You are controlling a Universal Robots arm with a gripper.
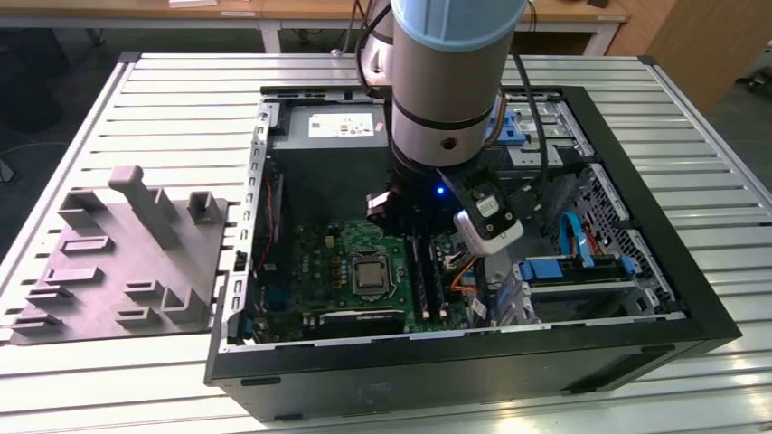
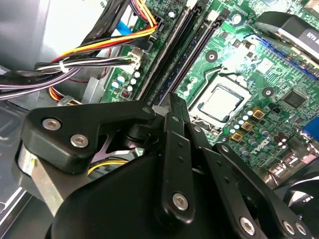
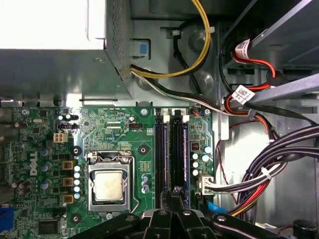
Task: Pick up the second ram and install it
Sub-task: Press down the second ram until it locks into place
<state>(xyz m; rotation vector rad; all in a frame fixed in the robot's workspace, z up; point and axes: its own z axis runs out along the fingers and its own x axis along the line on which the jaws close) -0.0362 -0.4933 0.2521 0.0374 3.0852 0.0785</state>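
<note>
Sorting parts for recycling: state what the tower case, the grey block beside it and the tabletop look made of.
Tower case: likely sheet steel, matte black outside, bare grey inside with punched holes. Grey block: probably plastic, dull uniform grey with chunky moulded or printed ribs. Tabletop: looks like aluminium slats, pale, softly reflective.

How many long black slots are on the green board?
4: long black plastic memory slots side by side, beside the silver square processor; the gripper hides their near ends.
</note>
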